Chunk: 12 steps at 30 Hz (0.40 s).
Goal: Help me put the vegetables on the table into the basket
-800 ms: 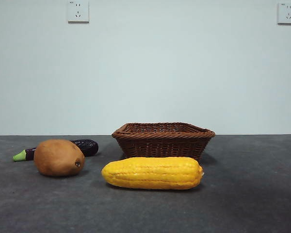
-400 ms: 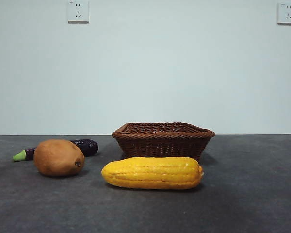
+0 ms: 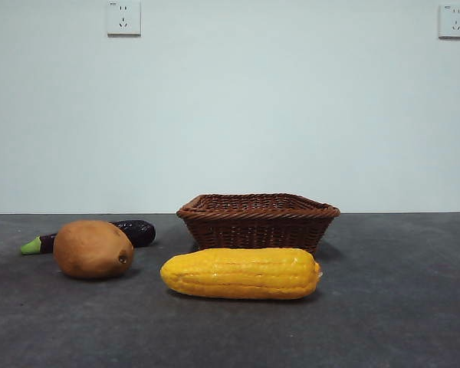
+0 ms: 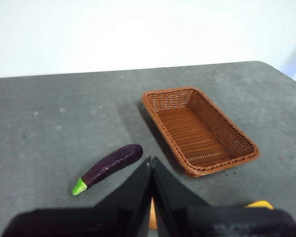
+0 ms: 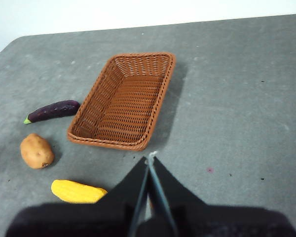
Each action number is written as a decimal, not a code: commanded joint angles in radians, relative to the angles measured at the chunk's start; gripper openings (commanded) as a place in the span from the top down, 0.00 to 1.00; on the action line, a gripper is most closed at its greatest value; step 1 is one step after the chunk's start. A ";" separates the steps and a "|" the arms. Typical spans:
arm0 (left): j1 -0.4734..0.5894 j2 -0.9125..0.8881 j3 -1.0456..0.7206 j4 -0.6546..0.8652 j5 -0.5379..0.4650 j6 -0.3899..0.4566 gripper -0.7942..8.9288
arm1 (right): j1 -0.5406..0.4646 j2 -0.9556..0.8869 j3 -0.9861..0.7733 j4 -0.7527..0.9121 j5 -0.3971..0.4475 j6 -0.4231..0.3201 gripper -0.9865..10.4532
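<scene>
Jaws: left gripper [image 4: 151,160] and right gripper [image 5: 150,159] both pressed together, holding nothing.
Basket [image 3: 257,220]: centre frame, nothing inside.
Left to do: corn [image 3: 241,273], potato [image 3: 93,248], eggplant [image 3: 134,231], all lying on table [image 3: 399,307].

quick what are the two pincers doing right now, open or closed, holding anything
Left pincer: closed, holding nothing, up above the table.
Right pincer: closed, holding nothing, up above the table near the basket.

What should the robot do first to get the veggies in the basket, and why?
Probably open the left claw and lower it toward the eggplant, which looks nearest it. All three vegetables lie on the table, the basket is empty, and both claws are shut, holding nothing.
</scene>
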 commanded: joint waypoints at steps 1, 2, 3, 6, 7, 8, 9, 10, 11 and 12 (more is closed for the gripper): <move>-0.015 0.018 0.036 -0.022 0.006 0.030 0.92 | 0.001 0.012 0.018 -0.012 -0.005 -0.024 0.92; -0.019 0.025 0.046 -0.026 0.007 0.037 0.92 | 0.001 0.015 0.018 -0.012 -0.005 -0.024 0.92; -0.022 0.030 0.053 -0.030 0.006 0.045 0.92 | 0.001 0.017 0.018 -0.014 -0.004 -0.024 0.92; -0.028 0.047 0.073 -0.048 0.007 0.055 0.92 | 0.001 0.017 0.018 -0.023 -0.004 -0.029 0.92; -0.030 0.051 0.076 -0.047 0.008 0.054 0.92 | 0.001 0.017 0.018 -0.023 -0.005 -0.031 0.92; -0.032 0.057 0.076 -0.047 0.011 0.055 0.92 | 0.001 0.017 0.018 -0.023 -0.005 -0.031 0.92; -0.032 0.065 0.076 -0.048 0.011 0.054 0.92 | 0.001 0.017 0.018 -0.023 -0.005 -0.031 0.92; -0.033 0.071 0.076 -0.050 0.011 0.054 0.92 | 0.001 0.017 0.018 -0.023 -0.005 -0.031 0.91; -0.033 0.076 0.076 -0.051 0.011 0.054 0.92 | 0.001 0.017 0.018 -0.023 -0.009 -0.031 0.91; -0.033 0.078 0.076 -0.051 0.014 0.054 0.90 | 0.001 0.017 0.018 -0.023 -0.018 -0.031 0.91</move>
